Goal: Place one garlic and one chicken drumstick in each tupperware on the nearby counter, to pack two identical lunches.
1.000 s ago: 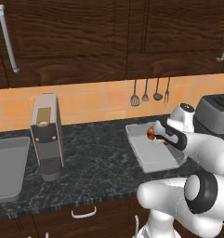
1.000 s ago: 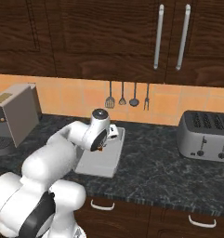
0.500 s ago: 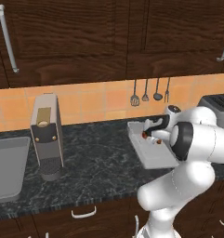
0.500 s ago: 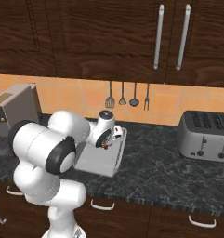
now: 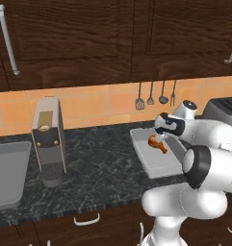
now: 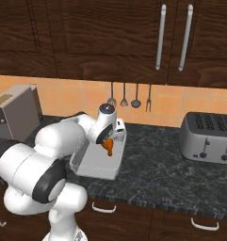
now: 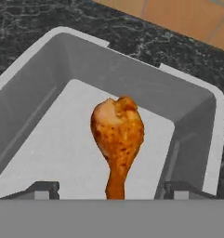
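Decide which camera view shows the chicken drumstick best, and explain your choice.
The hand view: the chicken drumstick is large and central in the grey tupperware, its browned skin clear. In both base views it is a small orange shape at the hand, partly hidden by the arm.

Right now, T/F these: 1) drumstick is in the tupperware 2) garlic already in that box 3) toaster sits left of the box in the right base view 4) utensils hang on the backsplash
1) True: the chicken drumstick lies in the tupperware, below the gripper.
2) False: no garlic lies on the box floor that shows.
3) False: the toaster stands to the right of the box.
4) True: the utensils hang on the orange tiles.
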